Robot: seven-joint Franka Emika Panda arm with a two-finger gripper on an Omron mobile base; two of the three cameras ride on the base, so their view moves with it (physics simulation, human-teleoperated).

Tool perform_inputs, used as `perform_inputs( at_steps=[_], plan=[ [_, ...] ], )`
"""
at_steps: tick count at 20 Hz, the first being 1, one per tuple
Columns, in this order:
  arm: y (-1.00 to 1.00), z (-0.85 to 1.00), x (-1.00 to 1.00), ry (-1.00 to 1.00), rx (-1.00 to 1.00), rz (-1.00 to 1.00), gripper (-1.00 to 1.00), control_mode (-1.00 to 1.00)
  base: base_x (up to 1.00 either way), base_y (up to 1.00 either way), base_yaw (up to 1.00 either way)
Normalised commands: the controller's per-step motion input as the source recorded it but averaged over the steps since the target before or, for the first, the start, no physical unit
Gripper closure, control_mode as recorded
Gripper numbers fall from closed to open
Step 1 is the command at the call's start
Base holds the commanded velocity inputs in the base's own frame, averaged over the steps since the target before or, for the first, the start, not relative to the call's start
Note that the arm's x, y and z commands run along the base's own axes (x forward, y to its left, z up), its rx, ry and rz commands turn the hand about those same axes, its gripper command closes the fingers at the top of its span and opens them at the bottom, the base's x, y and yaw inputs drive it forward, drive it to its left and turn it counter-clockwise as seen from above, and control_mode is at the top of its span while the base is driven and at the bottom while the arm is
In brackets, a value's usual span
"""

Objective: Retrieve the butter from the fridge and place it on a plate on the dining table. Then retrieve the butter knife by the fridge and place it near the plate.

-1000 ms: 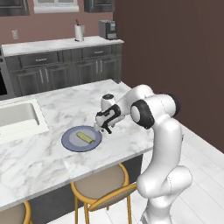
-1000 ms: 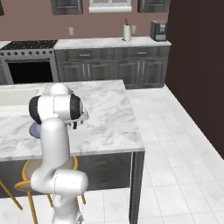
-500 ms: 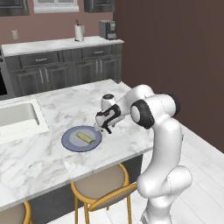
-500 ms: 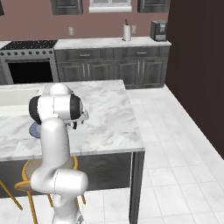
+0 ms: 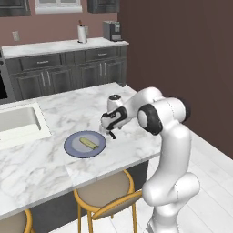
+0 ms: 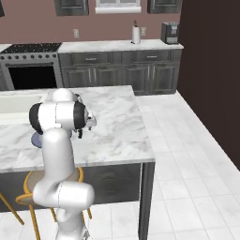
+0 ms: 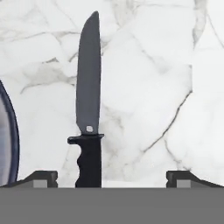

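While the gripper (image 7: pixel 111 177) is hanging wide open, released, over the butter knife (image 7: pixel 89 105), a careless lift is risking nudging it toward the plate (image 7: pixel 6 144) at nine o'clock.

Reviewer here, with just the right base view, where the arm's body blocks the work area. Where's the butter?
Observer: The butter lies on the plate on the dining table.
Reviewer: And the butter knife?
Observer: The butter knife lies flat on the marble just beside the plate's rim.
Reviewer: Is the pincer gripping it?
Observer: No. The pincer is open, its fingertips wide apart on either side of the knife's handle.
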Motion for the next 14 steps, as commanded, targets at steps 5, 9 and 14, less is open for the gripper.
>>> perform_inputs(
  at_steps=[5,9,14],
  plan=[
    [0.0,0.5,-0.25,-0.02,0.07,0.0,-1.0,-1.0,0.0,0.0,0.0],
    [0.0,0.74,-0.59,0.0,0.07,0.0,-1.0,-1.0,0.0,0.0,0.0],
    [0.0,0.95,-0.85,0.0,0.0,0.0,-1.0,-1.0,0.0,0.0,0.0]
  ],
)
